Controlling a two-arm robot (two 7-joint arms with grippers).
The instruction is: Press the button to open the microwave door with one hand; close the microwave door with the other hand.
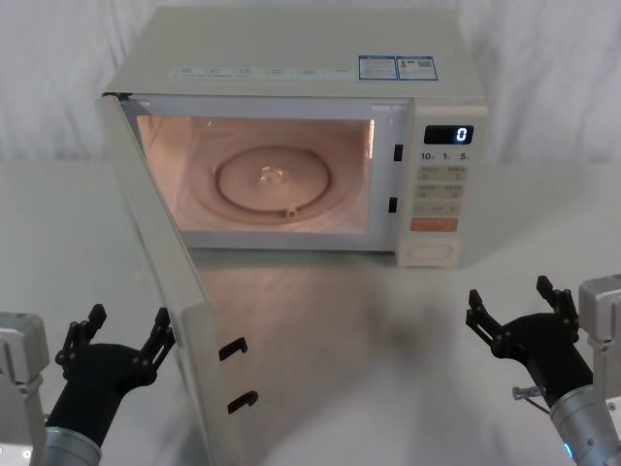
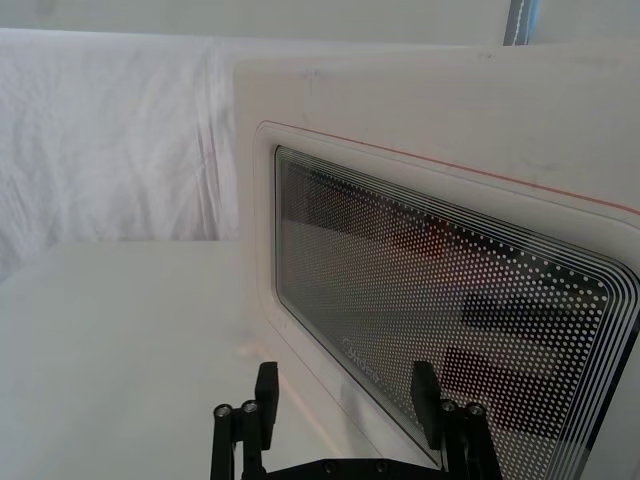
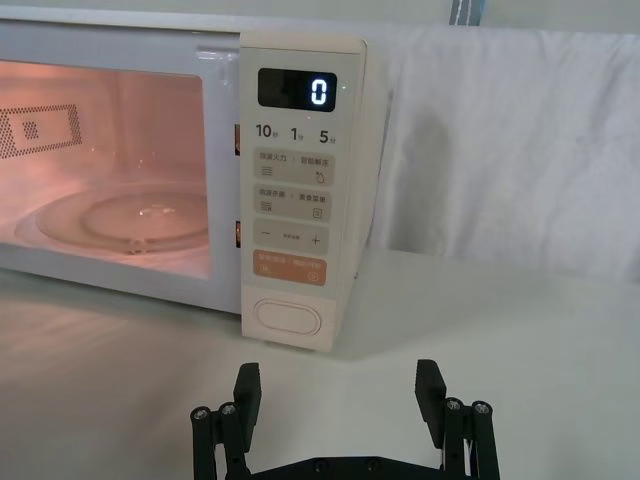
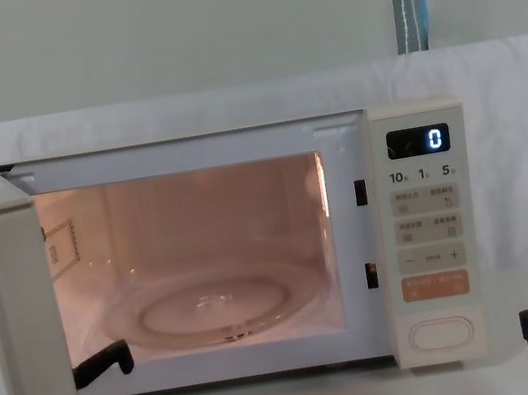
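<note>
Just ahead of our left end effector (image 1: 116,335), the microwave door (image 1: 160,262) stands swung wide open, its free edge reaching toward us beside the fingers. In the left wrist view the door's dotted window (image 2: 440,300) lies right in front of the fingertips, near but apart from them. That end effector is released, fingers spread and grasping nothing.

Well ahead of our right end effector (image 1: 514,311), the microwave (image 1: 291,68) sits on the desk (image 1: 49,223) with its cavity lit and the glass turntable (image 1: 275,180) bare. The button (image 3: 288,318) lies straight ahead of those fingers at the foot of the control panel, below the orange key (image 3: 290,268). This end effector is also released and holds nothing, resting clear of the panel.

We judge the opening half done, since the door stands open. What is left is the closing: our left end effector looks placed to push the door's outer face round until it latches.
</note>
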